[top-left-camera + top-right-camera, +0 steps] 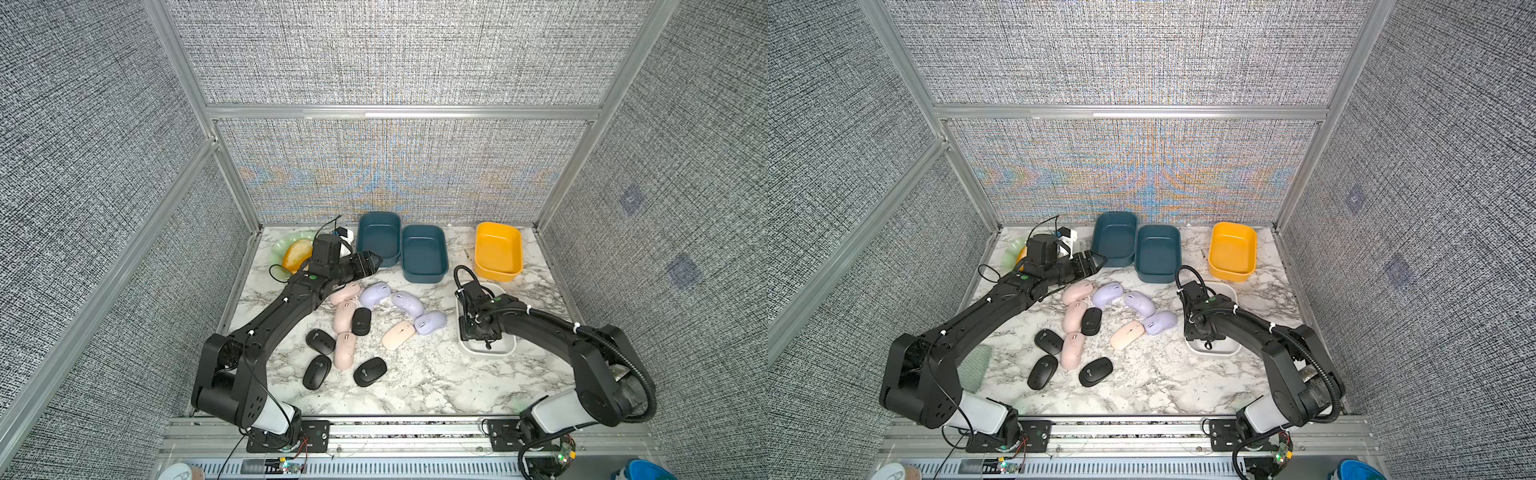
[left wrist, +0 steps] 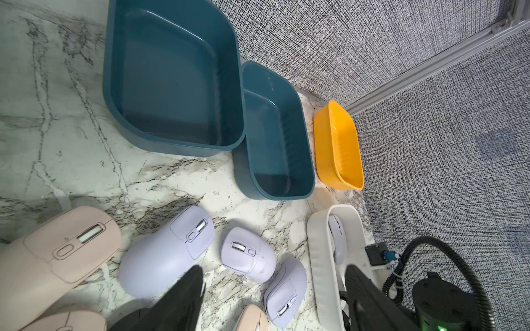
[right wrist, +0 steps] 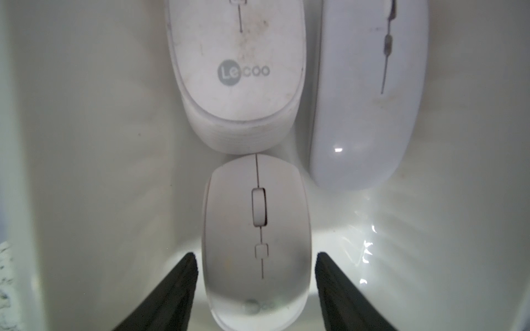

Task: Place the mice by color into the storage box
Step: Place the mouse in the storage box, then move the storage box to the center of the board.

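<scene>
Marble tabletop (image 1: 415, 386), grey cloth walls (image 1: 395, 54) all around. Left gripper (image 2: 272, 268) is spread, holding nothing. Right gripper (image 3: 255, 254) is spread around a white mouse (image 3: 235, 200), not squeezing.

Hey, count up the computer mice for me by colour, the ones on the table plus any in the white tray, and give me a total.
Black oval computer mice: 4
Pale pink oval computer mice: 4
Lilac oval computer mice: 3
White oval computer mice, in the white plastic tray: 3
Total: 14
</scene>
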{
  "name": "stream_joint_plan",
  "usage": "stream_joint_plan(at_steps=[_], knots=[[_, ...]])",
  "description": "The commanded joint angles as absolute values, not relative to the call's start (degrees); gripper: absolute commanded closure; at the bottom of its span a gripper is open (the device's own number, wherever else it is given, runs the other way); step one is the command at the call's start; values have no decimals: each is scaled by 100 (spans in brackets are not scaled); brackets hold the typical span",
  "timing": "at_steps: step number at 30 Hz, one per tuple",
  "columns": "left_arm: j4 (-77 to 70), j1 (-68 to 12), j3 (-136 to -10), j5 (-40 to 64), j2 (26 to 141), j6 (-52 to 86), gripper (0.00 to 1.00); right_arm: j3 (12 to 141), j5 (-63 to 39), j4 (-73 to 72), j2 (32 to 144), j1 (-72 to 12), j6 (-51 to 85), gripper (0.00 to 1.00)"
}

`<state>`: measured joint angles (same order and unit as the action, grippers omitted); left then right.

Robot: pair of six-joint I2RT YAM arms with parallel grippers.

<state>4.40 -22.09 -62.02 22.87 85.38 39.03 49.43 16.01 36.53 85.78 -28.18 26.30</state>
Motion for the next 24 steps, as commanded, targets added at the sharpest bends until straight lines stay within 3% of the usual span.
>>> stream_joint_plan(at_steps=[1, 9, 15, 24], knots=[[408, -2214, -6249, 2285, 8534, 3812, 21, 5087, 1654, 3923, 8474, -2821, 2722, 32], [414, -2210, -6267, 2298, 8540, 3813, 21, 5826, 1766, 4271, 8022, -3039, 2763, 41], [514, -2210, -6323, 2195, 8519, 3705, 21, 6645, 1964, 4131, 8775, -3029, 2509, 52], [570, -2211, -6355, 2080, 8632, 3618, 21, 7378, 1692, 3810, 9757, -2807, 2283, 59]])
